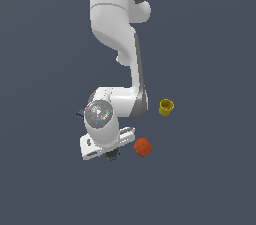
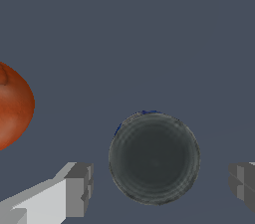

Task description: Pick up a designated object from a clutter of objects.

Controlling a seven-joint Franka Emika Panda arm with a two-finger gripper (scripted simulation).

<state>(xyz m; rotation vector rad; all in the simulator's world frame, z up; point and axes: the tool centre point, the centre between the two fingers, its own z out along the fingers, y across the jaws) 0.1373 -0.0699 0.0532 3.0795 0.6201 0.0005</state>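
One dark can (image 2: 154, 158), one orange ball (image 2: 14, 106), one yellow cup (image 1: 166, 107).

The support is a plain dark grey-blue floor (image 1: 45, 179). Resting on it: a yellow cup (image 1: 166, 107) at the exterior view's right, an orange ball (image 1: 142, 147) near it, and a dark grey round can (image 2: 154, 158) just beside the ball, largely hidden in the exterior view.

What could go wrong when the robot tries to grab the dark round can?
1. The dark can is round, and the open gripper has one finger on each side of it, so it might slip out when they close.
2. The orange ball sits close by; a sideways nudge could roll it.
3. In the exterior view the arm hides most of the can, so checking the grip there is hard.
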